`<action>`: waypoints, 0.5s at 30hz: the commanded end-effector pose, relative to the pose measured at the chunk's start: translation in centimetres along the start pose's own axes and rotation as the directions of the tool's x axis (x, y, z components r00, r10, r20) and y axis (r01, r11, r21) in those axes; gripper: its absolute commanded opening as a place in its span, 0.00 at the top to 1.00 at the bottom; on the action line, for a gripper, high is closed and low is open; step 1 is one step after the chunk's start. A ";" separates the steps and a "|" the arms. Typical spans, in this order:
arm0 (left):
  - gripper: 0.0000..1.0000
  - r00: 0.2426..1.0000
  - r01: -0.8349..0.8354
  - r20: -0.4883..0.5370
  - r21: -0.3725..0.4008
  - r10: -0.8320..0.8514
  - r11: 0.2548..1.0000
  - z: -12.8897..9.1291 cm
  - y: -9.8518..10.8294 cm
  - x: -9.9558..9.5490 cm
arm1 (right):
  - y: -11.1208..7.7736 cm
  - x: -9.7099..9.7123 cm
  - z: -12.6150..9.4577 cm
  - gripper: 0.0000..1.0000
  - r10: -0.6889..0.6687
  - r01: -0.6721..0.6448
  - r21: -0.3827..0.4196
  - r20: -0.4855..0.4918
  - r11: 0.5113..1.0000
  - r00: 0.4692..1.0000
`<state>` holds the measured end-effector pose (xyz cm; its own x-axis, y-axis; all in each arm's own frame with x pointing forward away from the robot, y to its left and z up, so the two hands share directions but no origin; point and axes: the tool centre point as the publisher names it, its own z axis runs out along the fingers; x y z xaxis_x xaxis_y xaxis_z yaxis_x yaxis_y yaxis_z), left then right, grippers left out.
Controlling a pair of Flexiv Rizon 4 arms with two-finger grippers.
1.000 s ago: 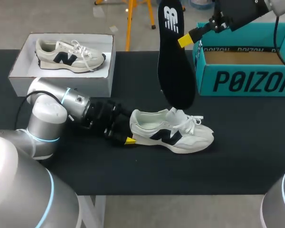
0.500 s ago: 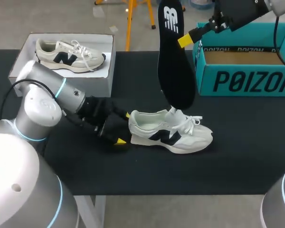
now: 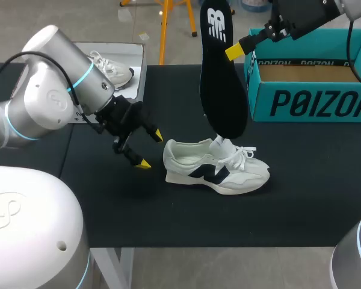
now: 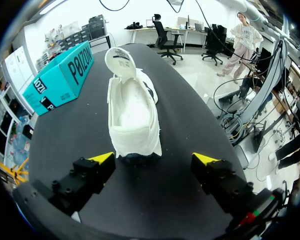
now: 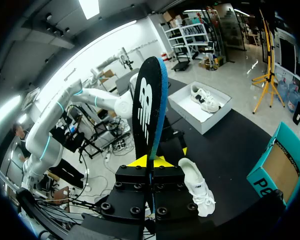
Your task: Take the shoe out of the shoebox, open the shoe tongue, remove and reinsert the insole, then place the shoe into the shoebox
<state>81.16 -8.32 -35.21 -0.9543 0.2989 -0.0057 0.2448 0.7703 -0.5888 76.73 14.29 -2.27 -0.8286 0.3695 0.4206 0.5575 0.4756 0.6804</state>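
Observation:
A white sneaker (image 3: 216, 167) with a dark logo lies on its sole on the black table (image 3: 289, 198), toe to the right. My left gripper (image 3: 150, 149) hovers open just left of its heel, touching nothing. In the left wrist view the sneaker (image 4: 133, 117) sits ahead of the open gripper (image 4: 155, 159), heel nearest, tongue (image 4: 120, 60) raised. My right gripper (image 3: 234, 51) is shut on the black insole (image 3: 222, 84), which hangs upright above the sneaker, its lower tip near the laces. In the right wrist view the insole (image 5: 147, 110) rises from the shut gripper (image 5: 150, 161).
A teal shoebox (image 3: 313, 90) stands open at the back right of the table. At the back left, a white tray-like box (image 3: 135, 72) holds a second sneaker (image 3: 111, 69), partly hidden behind my left arm. The table's front strip is bare black cloth.
My left gripper has drawn back from the sneaker's heel and lifted, the arm swinging up and to the left. The right arm and the insole have not moved.

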 end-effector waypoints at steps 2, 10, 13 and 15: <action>0.00 0.997 -0.021 -0.078 -0.364 -0.008 0.931 -1.0 -1.1 -1.2 | 0.0 0.0 0.1 1.00 0.002 -0.002 0.001 0.003 1.000 1.000; 0.00 0.998 -0.039 -0.064 -0.392 0.015 0.919 -1.8 -2.2 -1.5 | 0.0 0.0 0.1 1.00 0.002 -0.002 0.001 0.003 1.000 1.000; 0.00 0.998 -0.034 -0.062 -0.395 0.010 0.918 -1.6 -2.1 -1.3 | 0.0 0.0 0.1 1.00 0.002 -0.002 0.001 0.003 1.000 1.000; 0.00 0.998 -0.026 -0.062 -0.372 0.003 0.928 -1.5 -2.1 -1.2 | 0.0 0.0 0.1 1.00 0.002 -0.002 0.001 0.003 1.000 1.000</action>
<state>82.18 -9.18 -32.76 -0.9403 0.3374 0.0448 0.3050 0.8937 -0.3292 76.74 14.29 -2.27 -0.8285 0.3695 0.4207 0.5576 0.4755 0.6804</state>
